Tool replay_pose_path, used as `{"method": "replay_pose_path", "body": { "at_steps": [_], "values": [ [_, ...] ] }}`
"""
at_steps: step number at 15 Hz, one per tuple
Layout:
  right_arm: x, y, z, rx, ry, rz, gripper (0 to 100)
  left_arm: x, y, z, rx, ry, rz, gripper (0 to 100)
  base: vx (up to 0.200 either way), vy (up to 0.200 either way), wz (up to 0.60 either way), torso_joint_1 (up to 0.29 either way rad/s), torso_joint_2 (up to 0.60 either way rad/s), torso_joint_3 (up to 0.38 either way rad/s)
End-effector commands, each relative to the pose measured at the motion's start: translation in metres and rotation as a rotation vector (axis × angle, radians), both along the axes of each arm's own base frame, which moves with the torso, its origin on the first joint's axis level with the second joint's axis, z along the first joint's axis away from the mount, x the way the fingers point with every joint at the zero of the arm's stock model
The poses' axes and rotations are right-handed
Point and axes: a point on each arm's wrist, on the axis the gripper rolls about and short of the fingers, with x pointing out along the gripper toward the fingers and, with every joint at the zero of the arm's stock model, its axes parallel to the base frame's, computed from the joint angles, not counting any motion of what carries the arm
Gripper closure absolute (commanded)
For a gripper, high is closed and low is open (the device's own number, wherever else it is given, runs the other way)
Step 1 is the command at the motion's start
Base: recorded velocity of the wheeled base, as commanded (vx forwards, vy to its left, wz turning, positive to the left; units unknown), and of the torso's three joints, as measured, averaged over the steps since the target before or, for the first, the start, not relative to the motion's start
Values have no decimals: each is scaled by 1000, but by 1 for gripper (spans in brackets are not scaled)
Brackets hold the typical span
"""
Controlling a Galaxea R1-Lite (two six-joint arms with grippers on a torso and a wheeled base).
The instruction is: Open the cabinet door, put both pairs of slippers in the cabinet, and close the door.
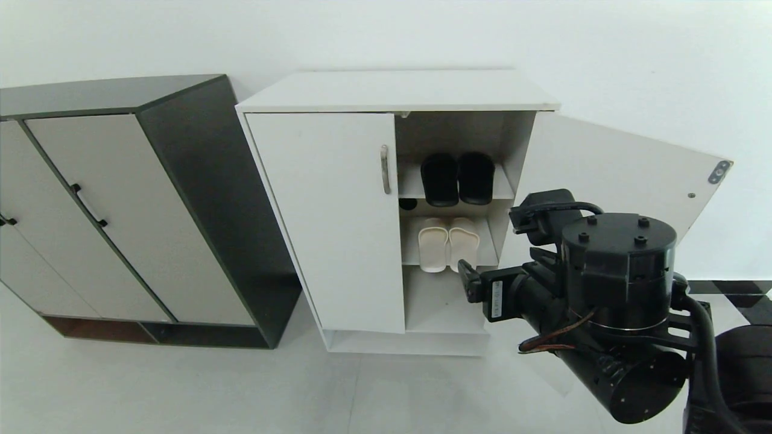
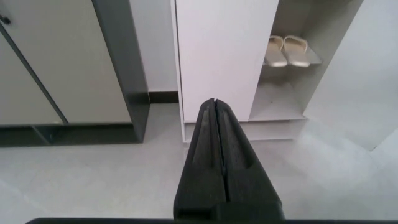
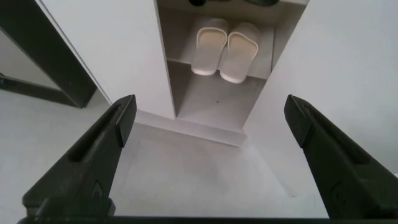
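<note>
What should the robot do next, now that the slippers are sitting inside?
Probably swing the right pincer, open and empty, over to the open door and start pushing it shut. The black slippers and the cream slippers already sit inside the white cabinet, so only closing seems left.

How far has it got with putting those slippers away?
Mostly done. The cabinet door stands open. The black slippers sit on the upper shelf, and the cream slippers on the shelf below. The right gripper, open and empty, hangs in front. Only closing the door is left.
</note>
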Motion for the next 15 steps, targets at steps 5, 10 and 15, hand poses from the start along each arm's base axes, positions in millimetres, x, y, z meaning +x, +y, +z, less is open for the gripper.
{"method": "replay_pose_path", "body": {
  "at_steps": [5, 10, 15],
  "values": [
    [0, 0, -2, -5, 5, 2, 0, 0, 0, 0, 0, 2, 0, 100, 0, 0, 0, 155, -476, -318],
    [0, 0, -2, -6, 4, 2, 0, 0, 0, 0, 0, 1, 0, 100, 0, 0, 0, 187, -495, -308],
    [-2, -2, 4, 18, -14, 3, 0, 0, 0, 0, 0, 1, 1, 100, 0, 0, 0, 226, -537, -311]
  ]
}}
